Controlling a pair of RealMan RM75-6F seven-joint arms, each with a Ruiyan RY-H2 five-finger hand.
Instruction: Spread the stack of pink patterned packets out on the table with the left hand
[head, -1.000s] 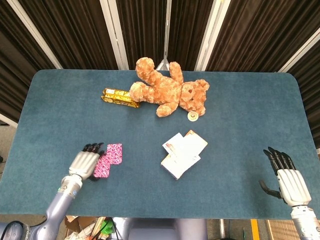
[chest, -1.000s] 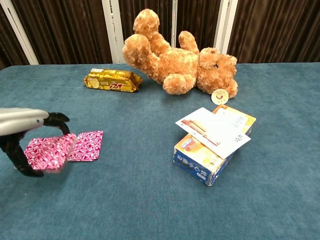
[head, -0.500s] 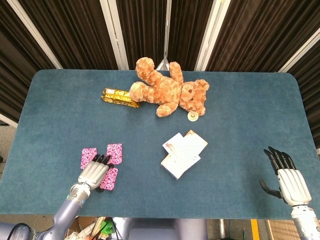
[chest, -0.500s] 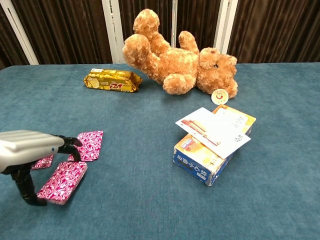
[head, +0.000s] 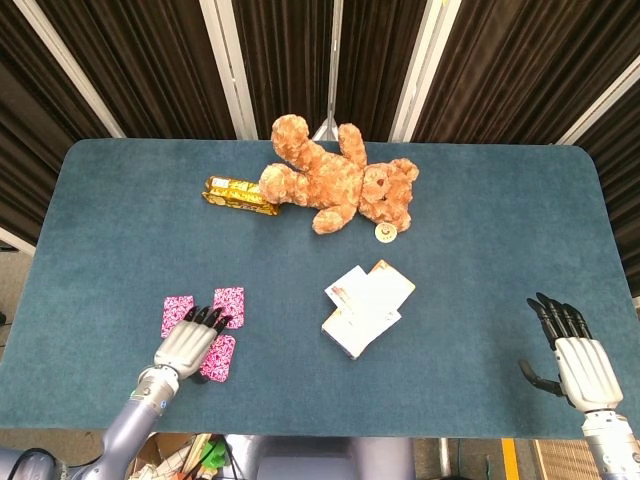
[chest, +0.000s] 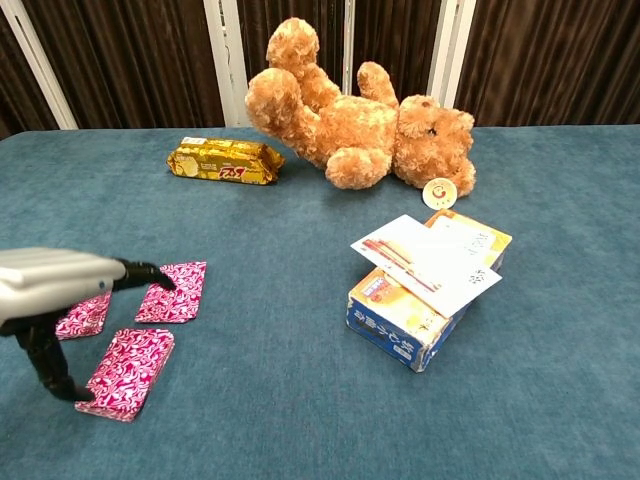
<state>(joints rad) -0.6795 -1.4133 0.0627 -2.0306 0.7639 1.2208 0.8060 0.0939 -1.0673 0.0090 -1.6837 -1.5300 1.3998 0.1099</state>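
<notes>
Nearest, the left hand (chest: 55, 285) hovers flat with fingers extended, holding nothing, over three pink packets (chest: 127, 367) lying apart on the counter (head: 480, 200) — seemingly already spread. The right hand (head: 578, 362) rests open, idle. Beyond: a box (chest: 425, 285), then a teddy bear (chest: 360, 115).

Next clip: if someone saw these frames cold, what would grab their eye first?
Probably the big orange teddy bear lying at the far middle of the blue table, with a gold snack pack beside it. Next, three pink patterned packets lying apart near the front left, with the left hand above them. A blue and orange box topped with white cards sits in the middle.
</notes>
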